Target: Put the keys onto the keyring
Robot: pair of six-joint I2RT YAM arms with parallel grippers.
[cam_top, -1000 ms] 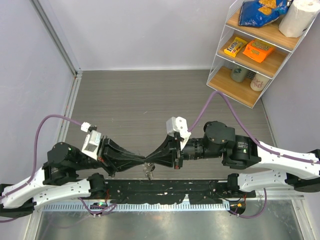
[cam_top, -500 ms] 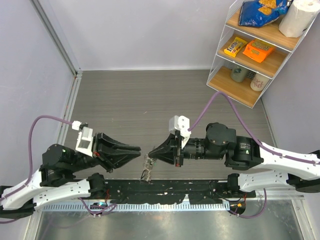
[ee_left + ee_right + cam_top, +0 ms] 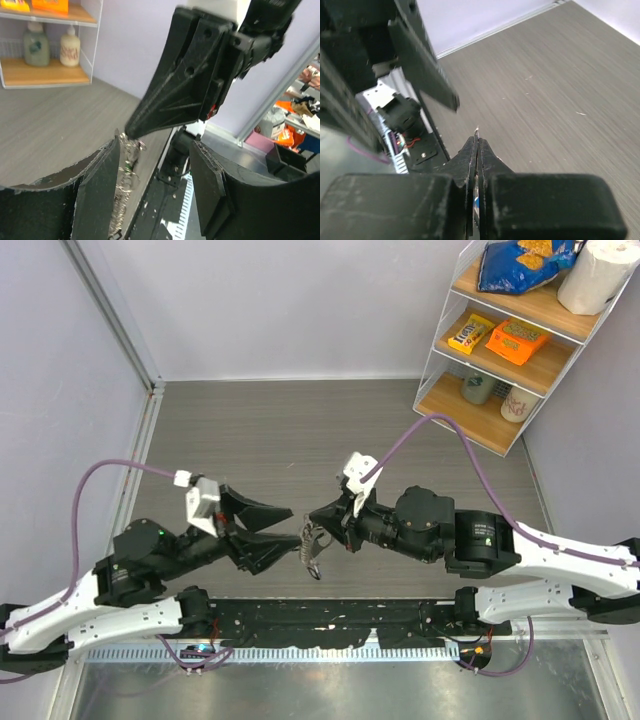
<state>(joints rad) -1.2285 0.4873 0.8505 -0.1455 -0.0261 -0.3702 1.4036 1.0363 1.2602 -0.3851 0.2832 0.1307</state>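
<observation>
My right gripper (image 3: pixel 312 517) is shut on the keyring (image 3: pixel 138 145), and a thin sliver of metal pokes out past its tips (image 3: pixel 477 132). A bit of blue shows deep between its closed fingers (image 3: pixel 476 200). The keys (image 3: pixel 312 552) dangle in a silvery bunch below those tips, above the floor, with a green spot (image 3: pixel 128 163) among them. My left gripper (image 3: pixel 281 530) faces the right one from the left, open, with the bunch just off its fingertips. In the left wrist view the keys hang beside the left finger (image 3: pixel 100 195), and nothing lies between the fingers.
A white wire shelf (image 3: pixel 505 335) stands at the back right with snack packs, bottles and a paper roll. Purple-grey walls close in the left and far sides. A black rail with cable chain (image 3: pixel 330 625) runs along the near edge under both arms.
The left gripper, shut against the right one's tips a second ago, has opened and pulled back. The right gripper kept its hold and sank slightly; the keys now hang from it alone.
</observation>
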